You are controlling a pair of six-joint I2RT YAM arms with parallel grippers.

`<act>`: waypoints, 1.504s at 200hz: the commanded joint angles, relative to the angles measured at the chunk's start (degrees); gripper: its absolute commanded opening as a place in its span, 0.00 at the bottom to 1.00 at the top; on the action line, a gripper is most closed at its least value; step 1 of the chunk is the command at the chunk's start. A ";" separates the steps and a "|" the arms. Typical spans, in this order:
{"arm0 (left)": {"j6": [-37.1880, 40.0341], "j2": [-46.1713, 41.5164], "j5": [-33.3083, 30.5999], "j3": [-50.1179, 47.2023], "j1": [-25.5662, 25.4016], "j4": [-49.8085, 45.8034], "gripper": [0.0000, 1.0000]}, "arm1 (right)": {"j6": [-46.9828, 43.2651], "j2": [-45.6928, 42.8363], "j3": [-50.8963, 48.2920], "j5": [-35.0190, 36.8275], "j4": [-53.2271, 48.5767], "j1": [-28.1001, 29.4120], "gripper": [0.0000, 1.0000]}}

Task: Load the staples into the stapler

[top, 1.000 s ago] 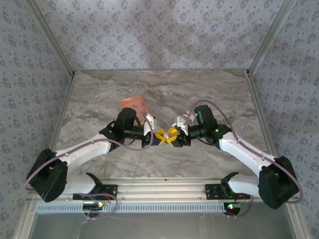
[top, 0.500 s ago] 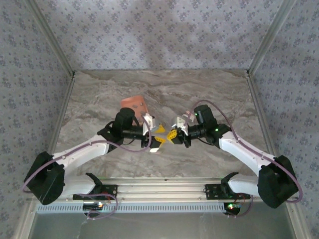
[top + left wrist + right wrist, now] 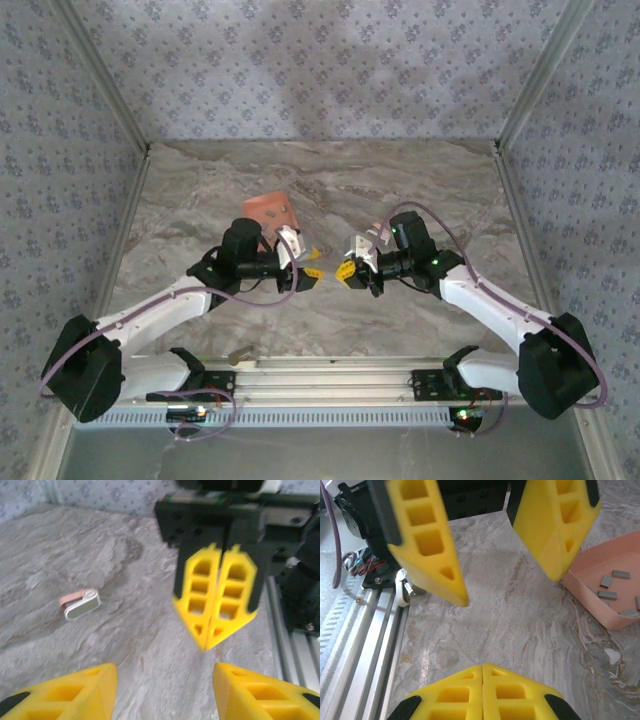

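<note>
Because the staples (image 3: 612, 587) are thin, stiff metal strips, light and slick, they will probably skid or tip under a clumsy pinch. Each looks best taken from above, across its narrow width. They lie loose in the salmon tray (image 3: 600, 614), which sits just past the left claw (image 3: 507, 587) on the side away from the rail (image 3: 365, 630). That claw is spread and holds nothing.

The stapler (image 3: 81, 605) lies at the bench's front edge by the rail, behind the left claw's tips, well apart from both claws. It is small, rigid and smooth-sided, so a grip across its two long flanks seems safest, though it may slide on the polished top.

The right claw (image 3: 206, 642), pressed together with nothing between its tips, faces the left claw head-on and near. The tray's raised wall would likely hinder a low approach, and the two claws crowd each other.
</note>
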 commanded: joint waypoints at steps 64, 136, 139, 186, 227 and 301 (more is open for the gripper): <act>-11.38 -4.34 -17.89 0.49 2.30 -10.37 0.57 | 1.40 -4.58 -3.71 14.38 2.81 7.10 0.40; -37.86 -9.73 -29.66 -0.42 13.38 -20.22 0.62 | 3.17 8.92 -4.39 32.37 22.18 34.03 0.62; -38.41 -10.08 -29.38 -0.73 13.95 -20.12 0.62 | 2.82 9.96 -4.02 32.92 22.73 35.05 0.62; -42.08 -15.39 -28.25 -4.40 18.04 -19.87 0.62 | 0.31 24.99 2.35 37.30 31.69 44.37 0.68; -43.25 -16.99 -27.92 -4.71 19.14 -20.54 0.62 | 0.70 32.29 7.31 35.13 34.88 46.19 0.67; -43.69 -17.25 -26.33 -6.19 19.75 -20.53 0.62 | 2.13 42.64 14.47 31.29 36.66 48.91 0.59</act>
